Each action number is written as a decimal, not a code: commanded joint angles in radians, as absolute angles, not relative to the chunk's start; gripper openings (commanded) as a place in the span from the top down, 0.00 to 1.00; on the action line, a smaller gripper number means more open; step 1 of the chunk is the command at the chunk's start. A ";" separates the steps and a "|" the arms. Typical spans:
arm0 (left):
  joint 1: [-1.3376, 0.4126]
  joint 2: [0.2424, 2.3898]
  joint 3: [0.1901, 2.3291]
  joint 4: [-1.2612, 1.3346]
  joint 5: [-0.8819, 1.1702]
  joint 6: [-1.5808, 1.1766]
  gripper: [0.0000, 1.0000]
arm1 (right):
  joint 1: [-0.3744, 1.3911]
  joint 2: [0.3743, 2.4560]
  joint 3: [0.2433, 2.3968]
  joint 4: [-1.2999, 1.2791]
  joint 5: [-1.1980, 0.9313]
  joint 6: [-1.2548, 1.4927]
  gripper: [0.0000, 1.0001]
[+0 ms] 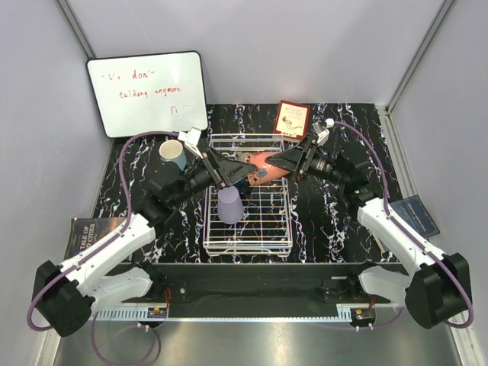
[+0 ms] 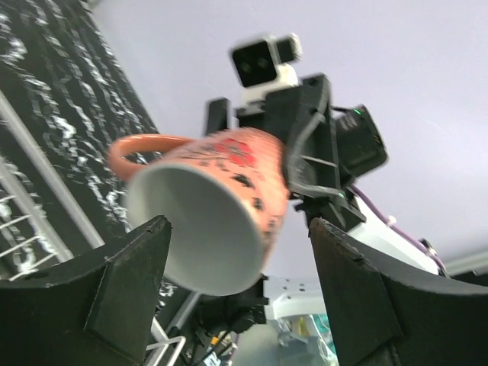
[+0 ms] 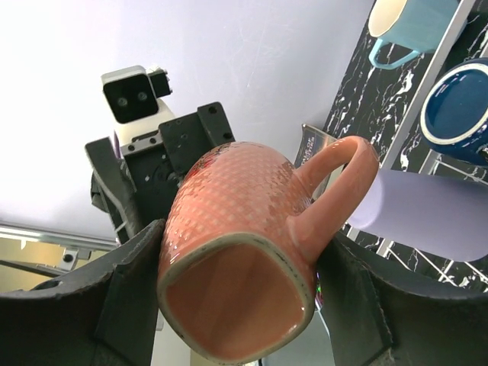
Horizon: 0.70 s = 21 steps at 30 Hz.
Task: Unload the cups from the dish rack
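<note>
Rack [image 1: 248, 245] — lavender tumbler [image 1: 230, 204], dark blue mug [image 3: 461, 114] inside | right hand [image 1: 280, 162] pinches salmon mug [image 3: 236, 221] | left hand [image 2: 238, 229] spread

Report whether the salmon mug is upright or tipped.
Tipped on its side: the salmon mug, clamped in the right gripper, points its mouth at the left gripper.

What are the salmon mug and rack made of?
The salmon mug looks like glazed ceramic: glossy highlights, dimpled relief, thick wall, white inside. The rack is probably coated metal wire: a thin, uniform white grid. The kind of coating is unclear.
</note>
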<state>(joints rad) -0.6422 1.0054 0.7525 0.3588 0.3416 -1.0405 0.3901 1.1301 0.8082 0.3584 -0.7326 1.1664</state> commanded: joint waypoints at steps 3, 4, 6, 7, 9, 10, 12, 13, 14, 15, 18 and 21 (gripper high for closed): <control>-0.732 1.046 0.827 0.494 0.348 -1.052 0.26 | 0.393 1.163 0.830 0.558 -0.804 1.235 1.00; -0.738 1.054 0.830 0.508 0.351 -1.052 0.29 | 0.393 1.167 0.828 0.567 -0.813 1.249 1.00; -0.759 1.074 0.841 0.520 0.359 -1.052 0.43 | 0.394 1.172 0.827 0.577 -0.816 1.253 1.00; -0.765 1.080 0.845 0.531 0.362 -1.052 0.48 | 0.396 1.170 0.828 0.577 -0.819 1.256 1.00; -0.779 1.100 0.850 0.538 0.377 -1.052 0.58 | 0.397 1.169 0.827 0.578 -0.824 1.258 1.00; -0.782 1.110 0.854 0.548 0.386 -1.057 0.60 | 0.397 1.167 0.827 0.580 -0.825 1.262 1.00; -0.795 1.134 0.856 0.567 0.406 -1.060 0.68 | 0.399 1.166 0.825 0.580 -0.828 1.267 1.00; -0.798 1.146 0.862 0.572 0.411 -1.063 0.71 | 0.399 1.164 0.825 0.578 -0.830 1.269 1.00; -0.802 1.150 0.865 0.572 0.416 -1.063 0.76 | 0.399 1.158 0.822 0.574 -0.830 1.269 1.00; -0.802 1.155 0.867 0.572 0.419 -1.062 0.96 | 0.399 1.155 0.821 0.571 -0.830 1.267 1.00; -0.802 1.161 0.873 0.542 0.417 -1.058 1.00 | 0.399 1.138 0.824 0.537 -0.827 1.256 1.00; -0.804 1.146 0.888 0.424 0.385 -1.023 1.00 | 0.399 1.120 0.844 0.462 -0.825 1.217 1.00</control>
